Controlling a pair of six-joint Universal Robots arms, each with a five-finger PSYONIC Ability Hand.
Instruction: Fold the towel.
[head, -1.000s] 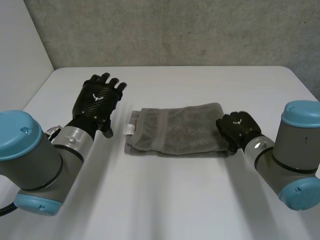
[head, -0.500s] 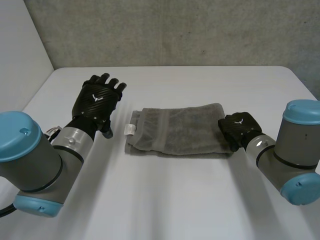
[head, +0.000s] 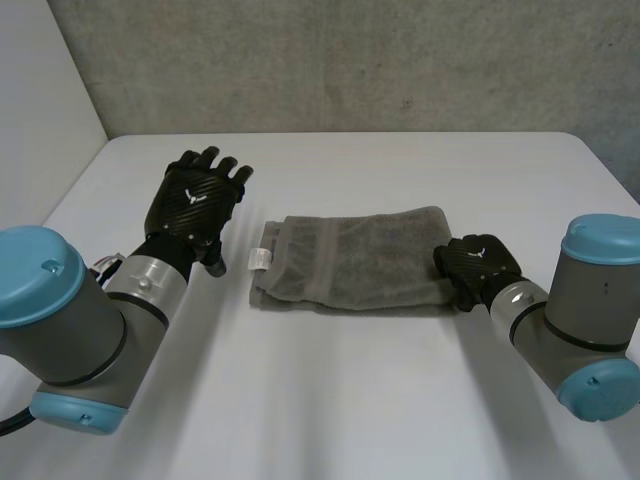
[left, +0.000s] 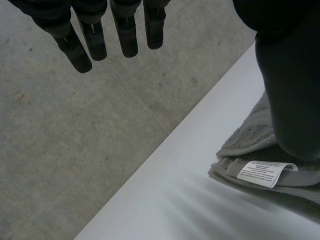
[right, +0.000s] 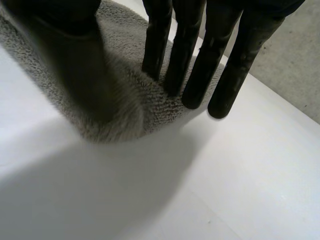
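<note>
A grey towel (head: 350, 260) lies folded into a long strip in the middle of the white table (head: 400, 170), with a white label (head: 258, 260) at its left end. My left hand (head: 195, 200) hovers open to the left of the towel, fingers (left: 85, 45) straight and holding nothing. The label (left: 262, 172) and the towel's layered end (left: 250, 145) lie beside its thumb. My right hand (head: 475, 262) is at the towel's right end. Its straight fingers (right: 200, 60) rest on top of the towel (right: 130, 75) and its thumb (right: 75, 60) presses into the edge, pinching the pile.
A grey wall (head: 350, 60) runs behind the table's far edge. Bare table surface (head: 330, 400) spreads in front of the towel and to both sides of it.
My right hand has closed its fingers and thumb on the towel's right end, and its arm has shifted slightly toward the front. The left hand has stayed put.
</note>
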